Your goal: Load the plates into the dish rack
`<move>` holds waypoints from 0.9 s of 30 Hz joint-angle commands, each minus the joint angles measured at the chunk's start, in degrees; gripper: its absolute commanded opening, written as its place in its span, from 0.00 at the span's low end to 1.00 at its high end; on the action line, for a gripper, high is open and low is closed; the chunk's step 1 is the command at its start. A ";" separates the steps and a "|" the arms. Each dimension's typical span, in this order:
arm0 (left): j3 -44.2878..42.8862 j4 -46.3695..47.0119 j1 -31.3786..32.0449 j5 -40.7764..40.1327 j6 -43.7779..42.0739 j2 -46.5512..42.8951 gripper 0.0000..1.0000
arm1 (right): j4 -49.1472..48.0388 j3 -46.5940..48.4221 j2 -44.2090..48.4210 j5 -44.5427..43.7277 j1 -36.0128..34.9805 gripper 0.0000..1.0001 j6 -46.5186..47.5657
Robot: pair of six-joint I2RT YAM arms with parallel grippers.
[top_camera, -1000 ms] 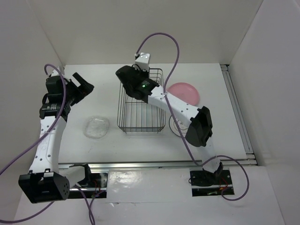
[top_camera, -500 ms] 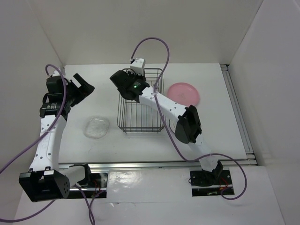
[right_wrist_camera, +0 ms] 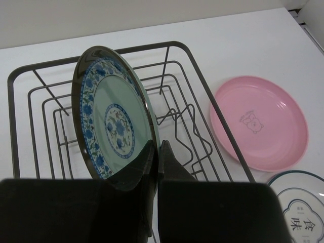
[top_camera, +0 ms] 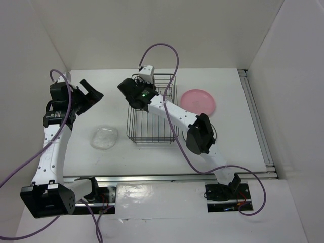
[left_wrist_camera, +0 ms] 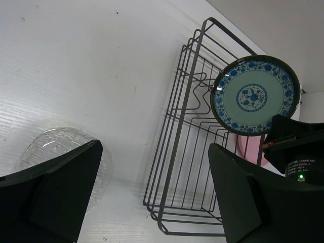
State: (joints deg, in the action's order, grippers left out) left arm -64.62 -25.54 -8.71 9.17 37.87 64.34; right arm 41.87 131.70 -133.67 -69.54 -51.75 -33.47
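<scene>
My right gripper is shut on the lower rim of the teal-green patterned plate, holding it upright on edge over the far end of the dish rack. From the left wrist, that plate stands above the rack, clear of the wires. The clear glass plate lies flat left of the rack. The pink plate lies to its right, with the white dark-rimmed plate nearer to me. My left gripper hovers open and empty at the far left.
White walls enclose the table at the back and on both sides. A metal rail runs along the right edge. The purple cable loops above the right wrist near the rack's far end.
The right arm has swung left, carrying the patterned plate toward the far-left part of the rack, and its elbow has shifted left too. The left arm has stayed still.
</scene>
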 commanded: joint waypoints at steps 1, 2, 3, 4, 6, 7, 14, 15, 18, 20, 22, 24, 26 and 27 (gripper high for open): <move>-2.26 1.37 -0.34 1.29 -0.16 -0.26 1.00 | -4.34 2.86 -1.42 -1.83 -0.55 0.00 0.77; -2.26 1.37 -0.34 1.29 -0.16 -0.26 1.00 | -4.34 2.86 -1.42 -1.83 -0.55 0.00 0.78; -2.26 1.37 -0.34 1.29 -0.16 -0.26 1.00 | -4.86 2.86 -1.42 -1.83 -0.55 0.00 0.78; -1.74 1.89 -0.34 1.29 -0.16 -0.26 1.00 | -4.86 2.86 -1.94 -1.83 -0.55 0.00 0.78; -1.74 1.90 -0.34 1.91 -0.16 -0.26 1.00 | -5.48 2.86 -1.95 -1.83 -0.55 0.00 1.48; -1.74 1.90 -0.34 1.91 -0.16 -0.26 1.00 | -6.00 2.86 -2.47 -1.31 -0.55 0.00 2.09; -1.74 1.90 -0.34 2.43 -0.16 -0.26 1.00 | -8.20 2.86 -3.09 -0.25 -0.55 0.00 4.03; -1.74 1.90 -0.34 2.43 -0.16 -0.26 1.00 | -8.20 2.86 -3.61 -0.25 -0.55 0.02 4.03; -1.74 1.90 -0.34 2.43 -0.16 -0.26 1.00 | -8.82 2.86 -3.62 0.46 -0.55 0.05 4.03; -1.74 2.42 -0.86 2.43 -0.16 -0.26 1.00 | -8.82 2.34 -3.62 0.98 -0.55 0.08 4.03; -1.74 2.42 -0.87 2.95 -0.16 -0.26 1.00 | -9.35 2.33 -3.62 0.98 -0.55 0.09 4.03; -1.74 2.42 -0.87 2.96 -0.16 -0.26 1.00 | -9.35 2.33 -4.15 1.51 -0.55 0.12 4.03; -1.74 2.42 -0.87 2.96 -0.16 -0.26 1.00 | -9.35 2.33 -4.15 2.04 -0.55 0.15 4.03; -1.74 2.42 -0.87 2.96 -0.16 -0.26 1.00 | -9.35 1.81 -4.15 2.56 -0.55 0.17 4.03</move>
State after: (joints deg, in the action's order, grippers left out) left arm -64.62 -25.30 -9.26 10.90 37.87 64.36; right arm 35.46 131.83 -136.59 -66.87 -51.79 -29.10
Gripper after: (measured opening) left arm 1.000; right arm 0.160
